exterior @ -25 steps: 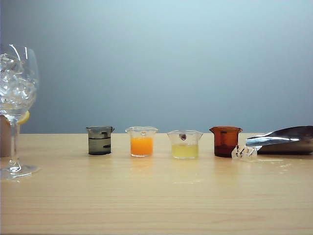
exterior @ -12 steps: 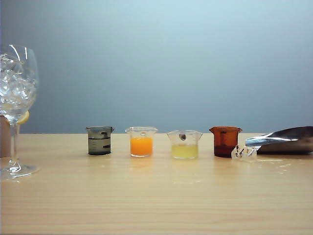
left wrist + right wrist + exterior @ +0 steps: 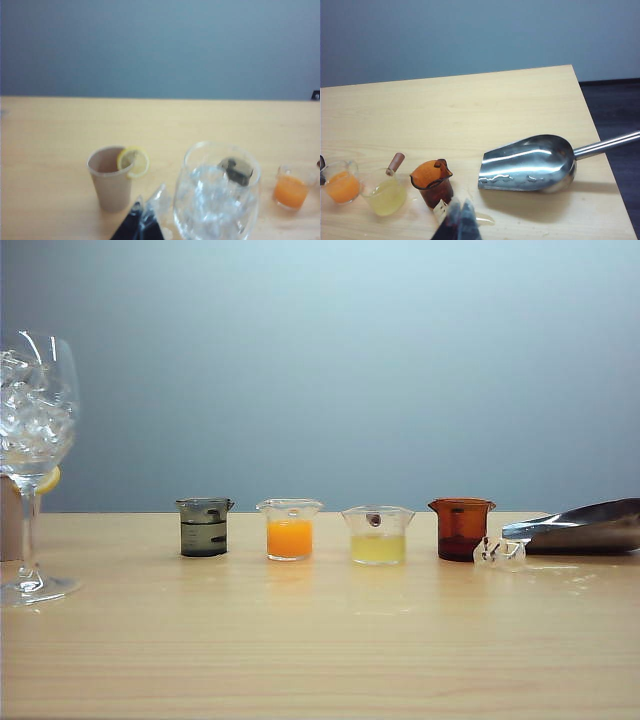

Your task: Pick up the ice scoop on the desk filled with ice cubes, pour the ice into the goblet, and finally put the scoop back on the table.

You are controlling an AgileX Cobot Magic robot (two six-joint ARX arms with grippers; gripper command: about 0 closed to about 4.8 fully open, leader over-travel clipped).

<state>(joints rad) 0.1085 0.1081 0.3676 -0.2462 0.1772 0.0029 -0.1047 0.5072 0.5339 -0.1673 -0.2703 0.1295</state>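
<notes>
Four beakers (image 3: 290, 530), one goblet (image 3: 35, 440), one scoop (image 3: 530, 162); both end effectors (image 3: 142, 225) (image 3: 460, 222) closed, empty.

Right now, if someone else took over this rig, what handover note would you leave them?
Left gripper: at the lower edge of its wrist view, above the table beside the goblet; shut; nothing visibly held.
Right gripper: shut, empty, in the air on the near side of the amber beaker.
Goblet: upright at the desk's left end, bowl full of ice cubes.
Ice scoop: lying empty on the desk's right end, released. One stray ice cube lies by the amber beaker.
Done: pouring and putting the scoop back.
Left: nothing obvious; perhaps clear the stray cube.
</notes>
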